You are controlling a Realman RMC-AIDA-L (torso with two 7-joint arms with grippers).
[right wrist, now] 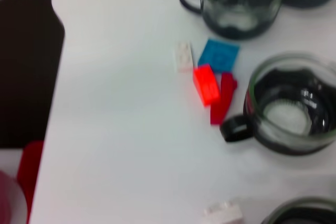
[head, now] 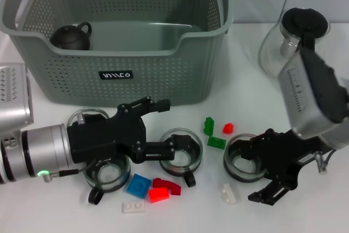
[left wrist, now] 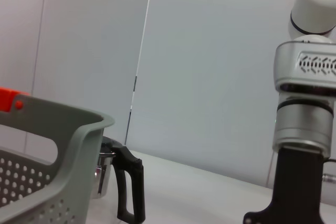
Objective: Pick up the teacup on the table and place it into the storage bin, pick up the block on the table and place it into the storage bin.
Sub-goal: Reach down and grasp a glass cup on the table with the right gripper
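Observation:
The grey-green storage bin (head: pixel 158 75) stands at the back; its rim (left wrist: pixel 79 129) also fills a corner of the left wrist view. Glass teacups sit in front of it: one (head: pixel 182 156) in the middle, one (head: pixel 109 174) at front left, one (head: pixel 242 162) to the right. My left gripper (head: pixel 163 126) is open and points at the middle teacup, its lower finger by the rim. On the right, my other gripper (head: pixel 262 170) is open, one finger over the right teacup's opening, the other in front of it. Loose blocks lie about: blue (head: pixel 139 185), red (head: pixel 159 193), green (head: pixel 216 142), white (head: pixel 229 192).
A dark teapot (head: pixel 71 36) rests inside the bin. A glass pitcher (head: pixel 294 36) with a black lid stands at the back right. Another teacup (head: pixel 87 117) sits partly behind my left gripper. The right wrist view shows a red block (right wrist: pixel 206 85) beside a teacup (right wrist: pixel 289 111).

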